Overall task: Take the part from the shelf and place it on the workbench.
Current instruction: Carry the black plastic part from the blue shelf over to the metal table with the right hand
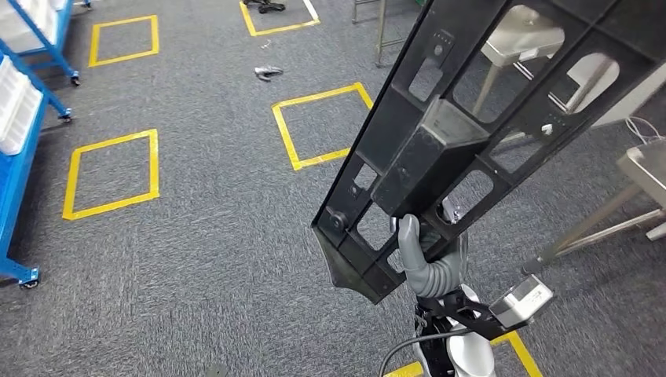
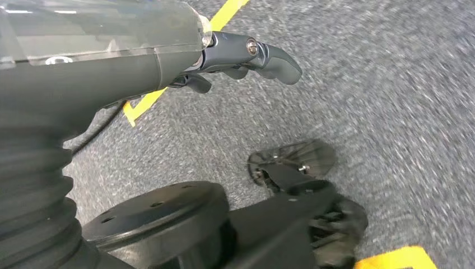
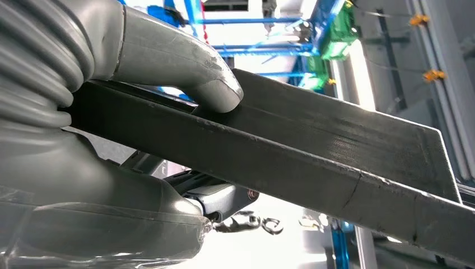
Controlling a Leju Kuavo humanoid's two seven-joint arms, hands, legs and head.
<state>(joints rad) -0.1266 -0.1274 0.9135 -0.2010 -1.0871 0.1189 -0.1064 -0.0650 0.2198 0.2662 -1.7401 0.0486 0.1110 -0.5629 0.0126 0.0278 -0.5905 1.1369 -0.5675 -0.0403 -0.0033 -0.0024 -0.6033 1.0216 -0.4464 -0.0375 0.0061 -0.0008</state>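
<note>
Grey carpet [image 1: 204,236] marked with yellow tape squares [image 1: 112,173] surrounds the black part [image 1: 471,118], held tilted upward by the right hand [image 1: 428,255], fingers [image 3: 185,61] clamped on it. Blue shelf [image 1: 20,141] stands well apart; left hand [image 2: 246,56] hangs empty, fingers apart.

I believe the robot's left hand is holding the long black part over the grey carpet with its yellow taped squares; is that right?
Not quite: the right hand holds the black part, as the head view shows. The left hand hangs with nothing in it. The grey carpet and yellow squares are right.
</note>
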